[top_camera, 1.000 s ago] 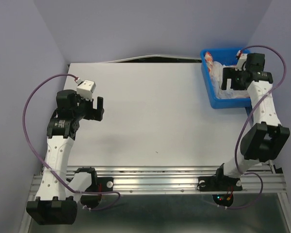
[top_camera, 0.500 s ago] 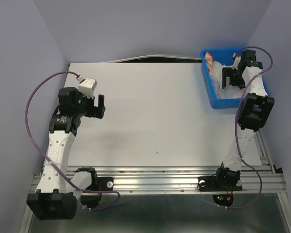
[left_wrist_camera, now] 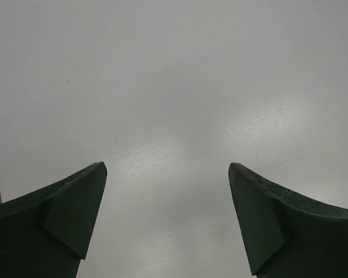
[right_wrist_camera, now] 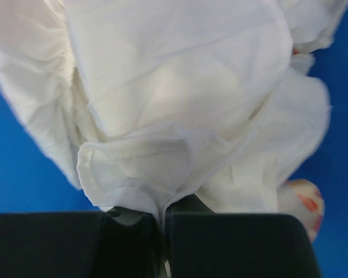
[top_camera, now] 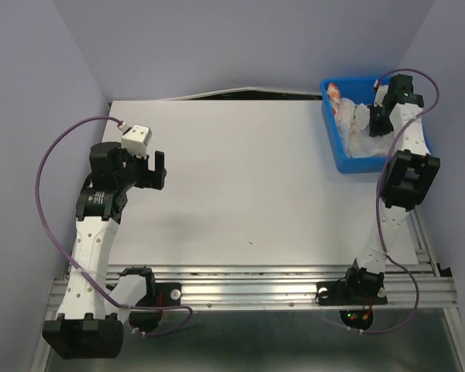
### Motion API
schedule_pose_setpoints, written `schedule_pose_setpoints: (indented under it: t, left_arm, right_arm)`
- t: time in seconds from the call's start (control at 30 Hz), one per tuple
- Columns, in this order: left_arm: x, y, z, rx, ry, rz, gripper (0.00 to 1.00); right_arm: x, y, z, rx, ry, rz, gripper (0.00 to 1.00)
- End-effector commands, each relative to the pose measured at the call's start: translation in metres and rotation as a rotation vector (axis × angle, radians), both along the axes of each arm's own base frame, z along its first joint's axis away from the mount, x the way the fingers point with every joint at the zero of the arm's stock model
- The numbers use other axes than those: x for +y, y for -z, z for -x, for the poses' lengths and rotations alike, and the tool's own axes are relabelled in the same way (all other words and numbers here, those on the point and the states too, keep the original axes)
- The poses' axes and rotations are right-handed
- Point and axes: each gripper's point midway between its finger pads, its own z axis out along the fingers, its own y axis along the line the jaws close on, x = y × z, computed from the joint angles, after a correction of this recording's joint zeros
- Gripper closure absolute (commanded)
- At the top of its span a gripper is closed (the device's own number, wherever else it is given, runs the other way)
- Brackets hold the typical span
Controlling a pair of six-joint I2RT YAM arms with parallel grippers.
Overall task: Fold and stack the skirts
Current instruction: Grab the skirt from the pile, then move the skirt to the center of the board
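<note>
Little of the task was done. Both skirts lay in the blue bin (top_camera: 332, 139) at the upper right of the overhead view, neither one folded or stacked. The right gripper (right_wrist_camera: 162, 209) was down inside the bin with its jaws pressed together on a pinch of the white skirt (right_wrist_camera: 174, 87). A fold of that cloth was squeezed between them at the bottom centre of the wrist view. The printed skirt (right_wrist_camera: 300, 200) peeked out at the lower right, beneath the white one. The left gripper (left_wrist_camera: 167, 168) hung over the bare table (top_camera: 248, 178) at the left of the overhead view, its jaws wide apart and holding nothing. As I judged it, each skirt had yet to be lifted out, spread on the table and folded, and then one laid on the other.
</note>
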Motion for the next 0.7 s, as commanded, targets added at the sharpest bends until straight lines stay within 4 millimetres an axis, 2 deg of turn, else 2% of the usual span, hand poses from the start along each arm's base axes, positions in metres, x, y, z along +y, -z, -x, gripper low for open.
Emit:
schedule_pose_setpoints:
  t: [0.0, 0.07, 0.1, 0.17, 0.2, 0.27, 0.3, 0.33, 0.43, 0.47, 0.5, 0.6, 0.67]
  left_arm:
    - [0.001, -0.028, -0.004, -0.098, -0.018, 0.013, 0.01]
    - [0.001, -0.03, -0.005, -0.099, -0.019, 0.017, 0.01]
    - [0.001, -0.034, -0.006, -0.106, -0.023, 0.022, 0.01]
    - [0.0, -0.039, -0.007, -0.115, -0.024, 0.03, 0.01]
    - [-0.002, -0.045, -0.008, -0.128, -0.016, 0.039, 0.02]
    - [-0.005, -0.054, -0.01, -0.141, -0.006, 0.058, 0.02]
    - [-0.007, -0.057, -0.01, -0.143, -0.002, 0.065, 0.01]
    - [-0.008, -0.058, -0.012, -0.139, 0.0, 0.074, 0.02]
    - [-0.011, -0.069, -0.015, -0.153, 0.009, 0.088, 0.01]
    - [-0.002, -0.072, -0.017, -0.158, -0.017, 0.089, 0.01]
    - [-0.003, -0.078, -0.018, -0.168, -0.014, 0.094, 0.02]
    - [-0.002, -0.088, -0.018, -0.186, -0.015, 0.107, 0.02]
    - [-0.004, -0.098, -0.016, -0.207, -0.004, 0.118, 0.02]
  right_arm:
    - [0.001, -0.187, -0.004, -0.421, -0.042, 0.109, 0.99]
    - [0.011, -0.224, 0.005, -0.511, -0.066, 0.1, 0.99]
    - [0.024, -0.263, 0.016, -0.613, -0.107, 0.09, 0.99]
    - [0.039, -0.296, 0.028, -0.703, -0.143, 0.066, 0.99]
    - [0.052, -0.316, 0.033, -0.764, -0.195, 0.037, 0.99]
    - [0.076, -0.367, 0.056, -0.897, -0.264, 0.003, 0.99]
    - [0.084, -0.382, 0.063, -0.938, -0.29, -0.011, 0.99]
    - [0.096, -0.408, 0.079, -1.004, -0.315, -0.032, 0.99]
    - [0.127, -0.451, 0.105, -1.136, -0.436, -0.101, 0.99]
    - [0.141, -0.47, 0.125, -1.185, -0.46, -0.145, 0.99]
    - [0.156, -0.483, 0.136, -1.23, -0.54, -0.184, 0.99]
    - [0.189, -0.507, 0.174, -1.28, -0.637, -0.345, 0.99]
    - [0.201, -0.517, 0.185, -1.298, -0.667, -0.444, 0.99]
